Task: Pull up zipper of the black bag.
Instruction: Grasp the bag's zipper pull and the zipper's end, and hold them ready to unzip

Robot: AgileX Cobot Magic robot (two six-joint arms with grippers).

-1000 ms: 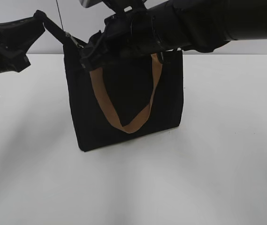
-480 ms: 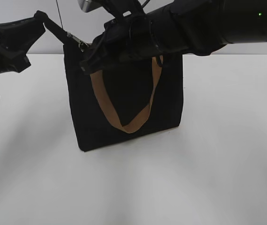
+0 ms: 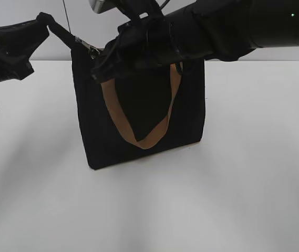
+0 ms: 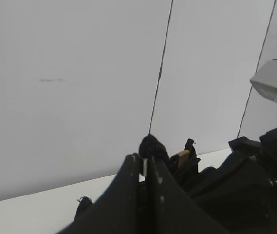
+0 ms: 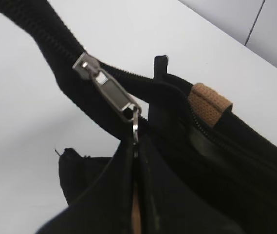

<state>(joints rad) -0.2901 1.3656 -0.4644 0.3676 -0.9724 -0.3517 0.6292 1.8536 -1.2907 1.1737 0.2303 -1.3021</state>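
2 tools clamped, left tool (image 4: 145, 168) on black bag (image 3: 138, 123) corner, right tool (image 5: 136, 146) on zipper (image 5: 110, 90) pull

White table (image 3: 254, 173), matte, plain surface. One item resting directly on it: the black bag (image 3: 138, 131), standing upright on its base, left of centre and toward the back edge. Tan handle (image 3: 138, 137) hangs in a loop down the bag's front face. Soft shadow on the tabletop just in front of the bag.
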